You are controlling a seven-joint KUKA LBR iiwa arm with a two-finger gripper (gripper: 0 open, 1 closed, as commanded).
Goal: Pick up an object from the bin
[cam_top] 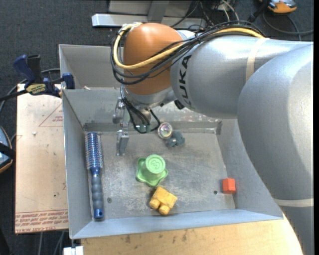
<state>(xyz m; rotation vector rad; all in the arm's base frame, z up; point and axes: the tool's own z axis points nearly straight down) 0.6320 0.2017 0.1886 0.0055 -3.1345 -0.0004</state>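
Just one brush [94, 164], one cup [151, 170], one block [162, 200], one cube [229, 186], one shiny ball, one grey piece; gripper [122, 140] jaws unreadable.

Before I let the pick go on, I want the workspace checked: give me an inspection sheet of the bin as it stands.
Surface: grey bin, floor scuffed, mostly bare.
Job's things: blue brush along the left wall; green cup mid-floor; yellow block just nearer the camera; orange cube at right; shiny ball beside a grey piece near the back.
Clutter: nothing seen.
Grippers: gripper over bare floor between brush and ball, nothing seen in it.
Cables: yellow and black cables looped round the orange wrist cover.
Surroundings: dark floor with loose cables behind the bin.
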